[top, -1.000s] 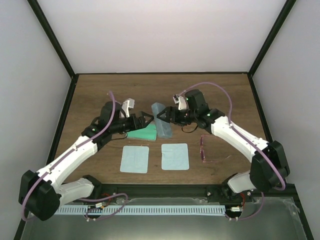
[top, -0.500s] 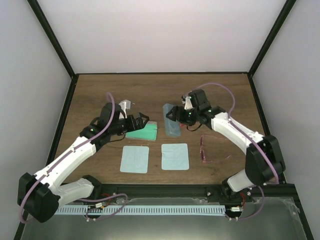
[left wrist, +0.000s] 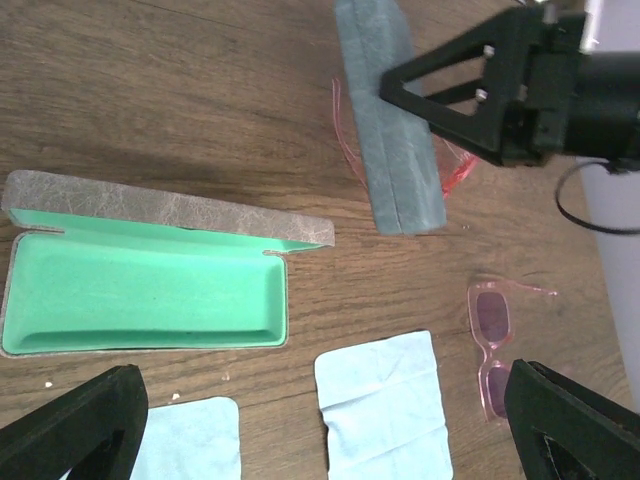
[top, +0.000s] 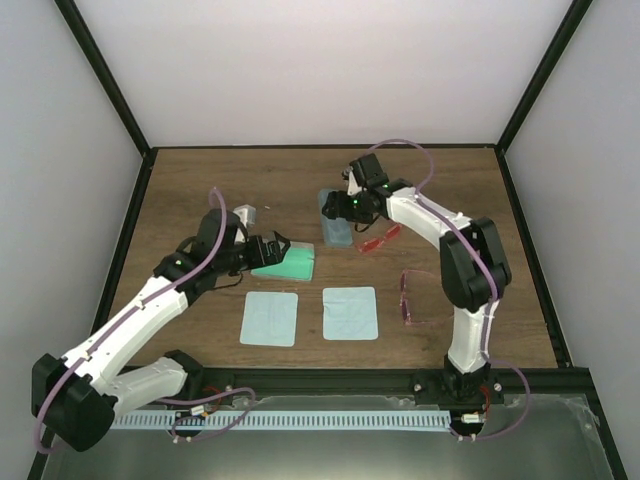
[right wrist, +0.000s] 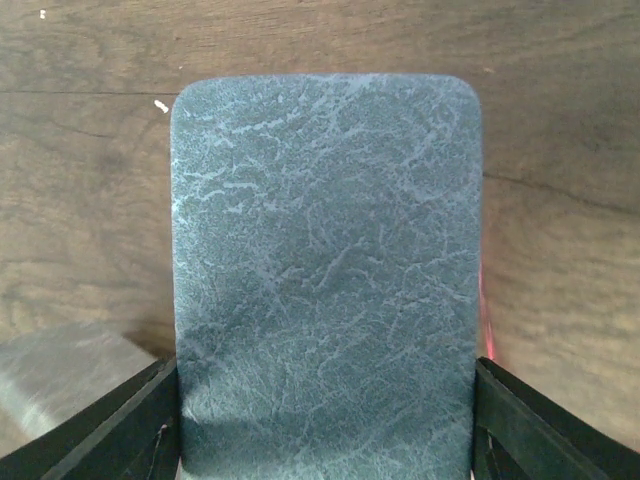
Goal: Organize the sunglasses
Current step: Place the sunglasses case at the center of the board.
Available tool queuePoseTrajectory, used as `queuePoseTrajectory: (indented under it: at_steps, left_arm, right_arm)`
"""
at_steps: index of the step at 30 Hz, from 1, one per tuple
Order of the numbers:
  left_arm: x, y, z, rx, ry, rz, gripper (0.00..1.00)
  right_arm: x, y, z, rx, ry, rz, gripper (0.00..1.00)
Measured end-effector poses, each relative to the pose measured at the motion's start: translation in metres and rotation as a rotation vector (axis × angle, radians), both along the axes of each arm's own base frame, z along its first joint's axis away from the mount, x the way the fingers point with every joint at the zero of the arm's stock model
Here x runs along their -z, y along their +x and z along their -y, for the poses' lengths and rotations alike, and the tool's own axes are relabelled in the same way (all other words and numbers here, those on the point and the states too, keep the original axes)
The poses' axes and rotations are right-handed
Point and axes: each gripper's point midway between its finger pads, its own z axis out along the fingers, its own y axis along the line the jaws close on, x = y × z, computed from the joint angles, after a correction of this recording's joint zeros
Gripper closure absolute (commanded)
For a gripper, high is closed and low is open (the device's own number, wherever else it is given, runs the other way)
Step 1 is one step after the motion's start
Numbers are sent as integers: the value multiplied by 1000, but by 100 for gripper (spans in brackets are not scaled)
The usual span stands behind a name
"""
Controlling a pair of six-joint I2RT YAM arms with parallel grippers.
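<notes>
Top external: R tool [top: 336,208] outstretched w/case [top: 339,233]

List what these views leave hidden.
- red sunglasses: left wrist view, mostly behind the blue case; right wrist view, just a red sliver beside it.
- blue case's contents: lid shut, all views.
- left cloth: left wrist view, cut off by the bottom edge.
- case lifted or resting: its underside is unseen in the right gripper, all views.
</notes>
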Motion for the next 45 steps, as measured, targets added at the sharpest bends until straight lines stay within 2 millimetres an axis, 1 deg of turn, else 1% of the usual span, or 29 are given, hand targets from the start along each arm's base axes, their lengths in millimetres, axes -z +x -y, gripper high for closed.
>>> queuePoseTrajectory:
  at_steps: [6,12,16,20,21,22,27,30,33,36,38,41,44,45]
  left_arm:
    - [2,-4,-3,19,26,2,0]
    - [6,-5,-7,23,67,5,0]
    - [9,-4,-7,29,76,1,0]
    - [10,-4,-7,36,84,7,0]
    - [10,-4,-7,36,87,8,0]
    - [10,-4,-7,37,90,11,0]
    - [9,-3,-9,44,108,26,0]
    - [6,-3,-9,50,110,42,0]
    - [0,-5,-10,56,107,65,0]
    - [-3,-6,-10,63,102,77,0]
    - [-4,-6,-8,68,99,77,0]
    - [-3,-8,-2,84,87,74,0]
    - [4,-10,15,111,80,57,0]
    - [7,-11,23,127,85,51,0]
  right_arm:
    - [24,27,-15,-23,-24,-13,33]
    - [33,42,-32,-45,-22,-17,32]
    - [40,48,-47,-64,-22,-21,32]
    - [57,46,-53,-72,-42,-53,32]
    - [62,44,-54,-73,-50,-62,31]
    - [67,42,-54,-74,-58,-71,27]
    - [60,48,-57,-62,-85,-47,15]
    - [57,48,-60,-58,-97,-36,12]
    - [55,44,-63,-61,-109,-28,12]
    - [41,39,-61,-52,-114,-5,12]
    - [24,33,-55,-34,-112,23,14]
    - [-14,17,-35,7,-108,101,16]
    - [-69,-6,-1,81,-106,230,17]
    - [-83,-11,9,105,-108,266,17]
